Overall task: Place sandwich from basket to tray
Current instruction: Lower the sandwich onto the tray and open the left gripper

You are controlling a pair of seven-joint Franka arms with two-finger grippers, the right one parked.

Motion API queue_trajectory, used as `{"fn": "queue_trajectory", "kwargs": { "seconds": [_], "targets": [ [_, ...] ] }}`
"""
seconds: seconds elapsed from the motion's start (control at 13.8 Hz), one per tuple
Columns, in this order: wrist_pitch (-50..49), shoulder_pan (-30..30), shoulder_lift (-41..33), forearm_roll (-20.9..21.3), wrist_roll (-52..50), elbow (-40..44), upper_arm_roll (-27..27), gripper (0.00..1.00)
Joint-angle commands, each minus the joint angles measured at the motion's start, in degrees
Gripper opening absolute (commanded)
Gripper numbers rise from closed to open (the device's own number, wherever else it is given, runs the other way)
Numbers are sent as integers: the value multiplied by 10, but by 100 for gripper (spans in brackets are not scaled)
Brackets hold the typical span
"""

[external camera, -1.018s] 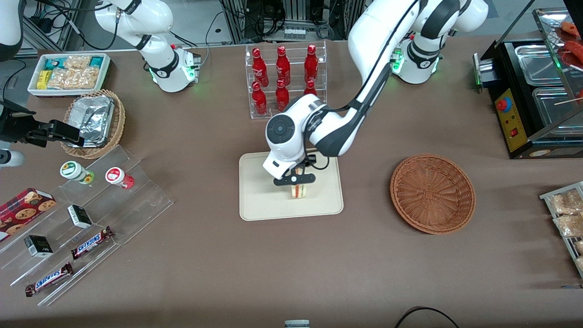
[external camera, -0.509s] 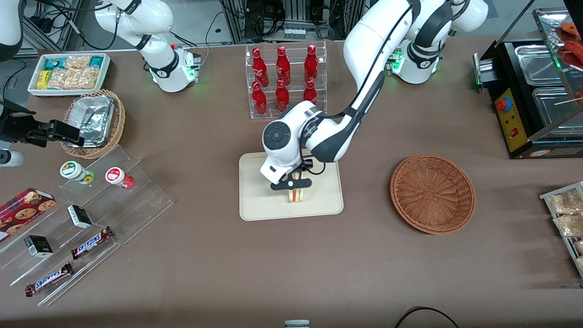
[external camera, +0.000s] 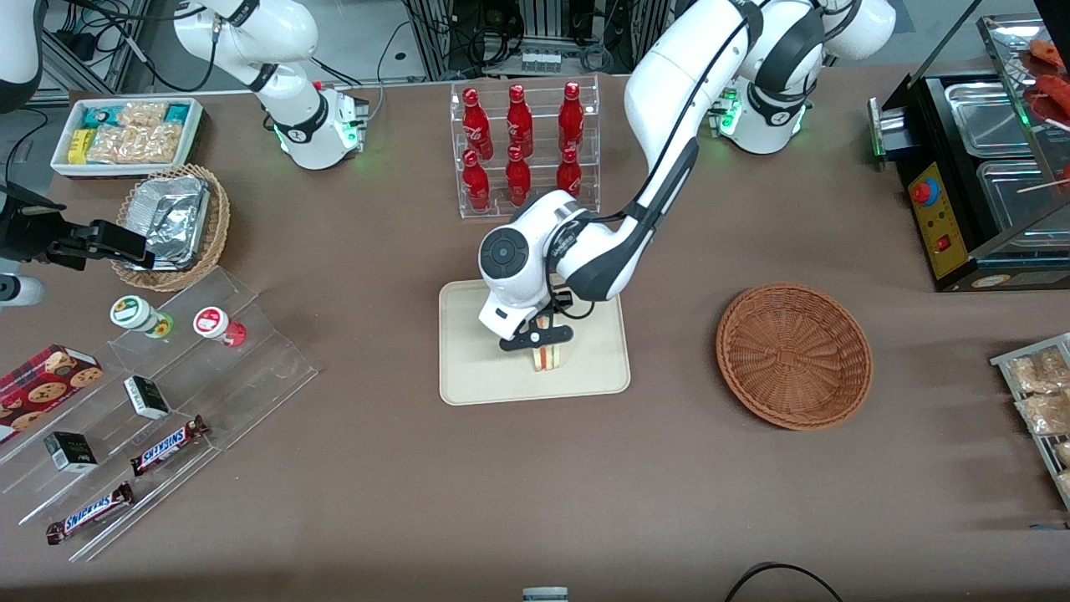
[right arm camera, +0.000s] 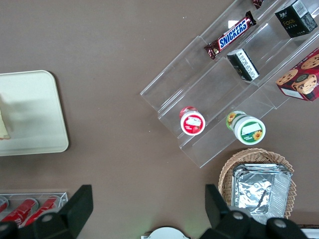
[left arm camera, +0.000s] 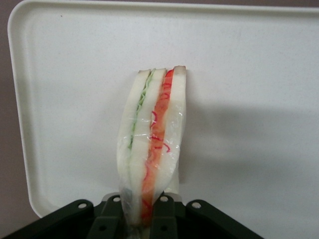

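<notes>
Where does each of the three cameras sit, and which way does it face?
Front view: high over the table, facing both arms; shows the gripper shut on the sandwich over the tray, and the basket.
Left wrist view: on the working arm's wrist, looking down past the gripper at the sandwich and tray.
Right wrist view: on the parked arm's wrist, looking down at the table; its own fingers show.
All three share the tray.

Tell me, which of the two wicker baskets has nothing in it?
The reddish-brown basket toward the working arm's end; the lighter basket holds a foil container. The pincer grips the sandwich over the tray.
</notes>
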Motion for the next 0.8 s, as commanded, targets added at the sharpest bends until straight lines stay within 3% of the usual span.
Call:
{"fn": "queue_trajectory", "kwargs": {
  "seconds": [0.0, 0.15, 0.29, 0.36, 0.73],
  "targets": [
    [-1, -10, 11, 10, -25, 22, 9, 0],
    [0, -10, 12, 10, -21, 21, 9, 4],
    [0, -9, 14, 10, -17, 21, 9, 96],
    [0, -9, 14, 10, -17, 21, 9, 100],
    [-1, -9, 10, 10, -17, 22, 9, 100]
  ]
}}
